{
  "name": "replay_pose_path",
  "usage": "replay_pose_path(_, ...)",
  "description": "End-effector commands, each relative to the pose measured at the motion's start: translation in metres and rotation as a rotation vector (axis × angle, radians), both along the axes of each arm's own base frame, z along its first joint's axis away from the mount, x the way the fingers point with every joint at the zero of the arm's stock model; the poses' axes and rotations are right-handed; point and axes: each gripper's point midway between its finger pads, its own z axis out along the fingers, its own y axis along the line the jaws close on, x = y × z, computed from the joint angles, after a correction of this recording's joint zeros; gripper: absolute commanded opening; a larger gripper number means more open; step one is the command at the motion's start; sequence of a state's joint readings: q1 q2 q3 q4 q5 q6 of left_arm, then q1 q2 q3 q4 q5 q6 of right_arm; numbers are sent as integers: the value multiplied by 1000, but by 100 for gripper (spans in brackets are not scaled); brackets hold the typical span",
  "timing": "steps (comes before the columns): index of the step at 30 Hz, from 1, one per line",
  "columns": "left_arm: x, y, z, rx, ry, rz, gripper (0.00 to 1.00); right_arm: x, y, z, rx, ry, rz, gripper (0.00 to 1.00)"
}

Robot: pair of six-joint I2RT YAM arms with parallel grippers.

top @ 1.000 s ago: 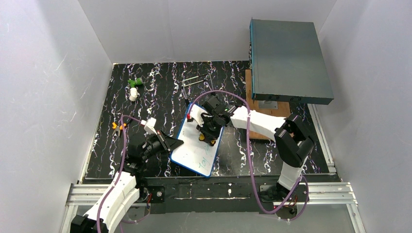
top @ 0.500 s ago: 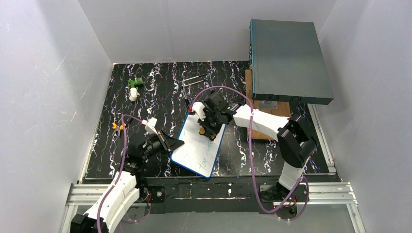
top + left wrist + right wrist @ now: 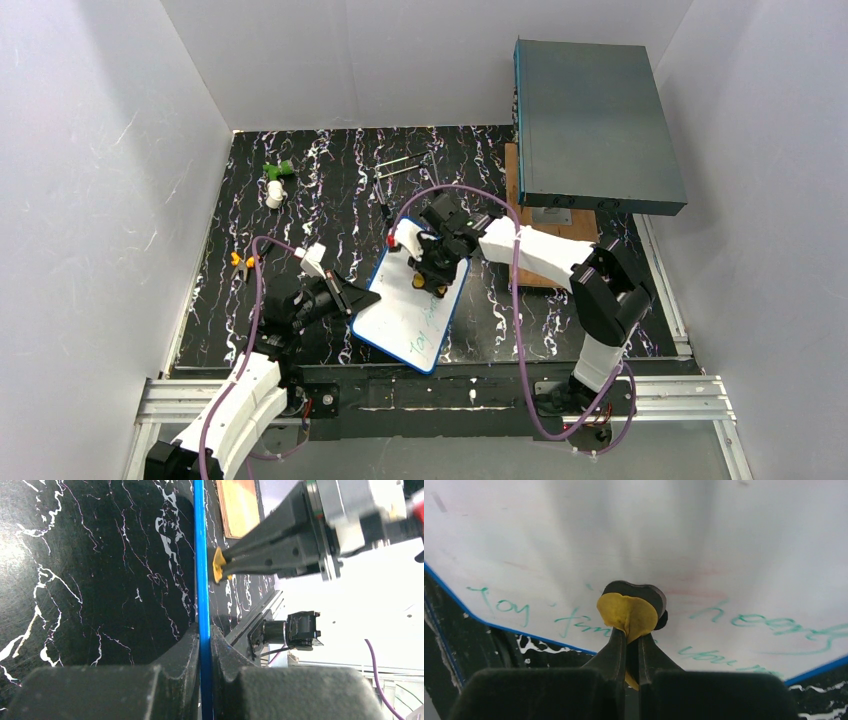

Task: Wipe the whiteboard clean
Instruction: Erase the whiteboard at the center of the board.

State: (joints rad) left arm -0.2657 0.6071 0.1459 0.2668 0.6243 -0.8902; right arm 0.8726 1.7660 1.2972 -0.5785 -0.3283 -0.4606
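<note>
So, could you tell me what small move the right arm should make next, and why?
Probably drag the right gripper, shut on the yellow cloth, toward the green writing along the whiteboard's right edge. That writing is still to be wiped, and the left gripper clamps the blue frame.

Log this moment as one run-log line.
left gripper: shut on whiteboard edge | right gripper: shut on yellow pad, pad against board face | green writing: present along right edge | stage: erasing unfinished
</note>
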Motion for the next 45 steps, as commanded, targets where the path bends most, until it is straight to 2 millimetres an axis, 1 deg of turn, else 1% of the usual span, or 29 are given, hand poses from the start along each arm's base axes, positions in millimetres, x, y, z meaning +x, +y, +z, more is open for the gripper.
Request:
replay_pose_path(1,1,-13,64,-86,-196,-85,0,-50,15,1,7,65,219,1)
replay_pose_path(5,1,-13,65,-88,-199,-86,0,-63,21,-2,-8,53,267,1)
replay_pose_path(7,0,-13,66,-89,-201,-88,0,-62,25,-2,-6,33,261,1)
replay_pose_path(8,0,-13,66,-89,-200,-89,0,-57,25,-2,-11,19,236,1)
replay_pose_path(9,0,-13,65,-89,-199,-88,0,-48,26,-3,-17,-7,200,1)
replay_pose_path(11,-1,-13,65,-90,-202,-91,0,-22,23,-4,-24,-63,94,1)
replay_pose_path(14,-2,-13,64,-93,-201,-95,0,18,11,-2,-24,-110,-75,1)
replay_pose_path(15,-3,-13,64,-94,-202,-96,0,28,7,-2,-21,-120,-119,1)
replay_pose_path(17,-3,-13,63,-95,-203,-98,0,43,-2,-2,-24,-136,-185,1)
replay_pose_path(19,-3,-13,63,-96,-203,-98,0,46,-6,-5,-28,-128,-195,1)
replay_pose_path(21,-2,-14,63,-98,-202,-97,0,38,-5,-8,-27,-95,-160,1)
replay_pose_path(24,-1,-14,63,-99,-203,-97,0,17,2,-9,-12,-35,-74,1)
replay_pose_path(26,-1,-14,62,-97,-200,-93,0,-3,9,-4,14,11,5,1)
replay_pose_path(30,-1,-13,62,-98,-200,-91,0,-57,25,15,99,99,201,1)
replay_pose_path(31,-1,-14,62,-98,-201,-93,0,-66,29,20,122,113,228,1)
replay_pose_path(32,-1,-14,62,-97,-197,-94,0,-68,32,24,140,117,230,1)
replay_pose_path(33,-1,-13,62,-97,-199,-93,0,-65,33,26,143,105,212,1)
replay_pose_path(34,-2,-13,62,-97,-199,-94,0,-54,33,24,129,69,171,1)
replay_pose_path(35,-2,-13,62,-97,-201,-93,0,-41,32,20,114,31,119,1)
replay_pose_path(36,-2,-13,62,-97,-199,-94,0,-23,31,18,111,-7,55,1)
replay_pose_path(39,-3,-13,61,-97,-199,-96,0,26,12,14,87,-62,-145,1)
replay_pose_path(40,-3,-13,61,-96,-198,-95,0,39,5,14,84,-75,-191,1)
replay_pose_path(41,-3,-13,61,-95,-198,-94,0,48,-1,14,83,-85,-224,1)
replay_pose_path(42,-2,-13,60,-94,-198,-94,0,52,-6,13,86,-87,-242,1)
replay_pose_path(43,-2,-13,60,-94,-196,-93,0,54,-10,12,84,-83,-251,1)
replay_pose_path(45,-1,-13,60,-93,-194,-94,0,51,-12,11,84,-67,-241,1)
